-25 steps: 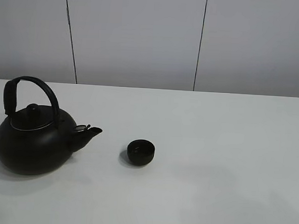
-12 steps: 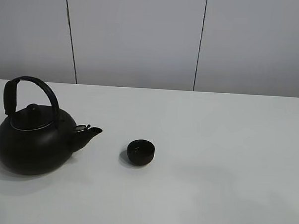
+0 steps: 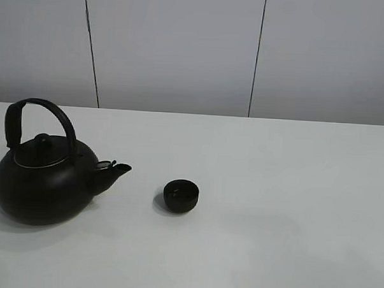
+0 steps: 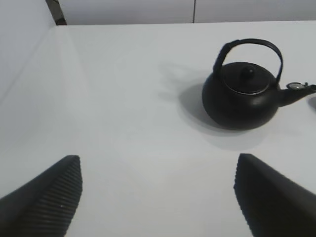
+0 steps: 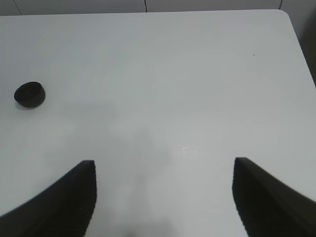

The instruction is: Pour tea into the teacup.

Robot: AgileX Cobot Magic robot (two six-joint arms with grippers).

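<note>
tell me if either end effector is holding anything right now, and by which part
Nothing is held. The left end effector and right end effector are both open and empty; the kettle and teacup stand untouched on the table.

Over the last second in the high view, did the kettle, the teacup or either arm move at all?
No visible change. The kettle sits at the left with its spout toward the teacup, the two apart on the table. No arm shows in the high view; nothing was grasped or released.
</note>
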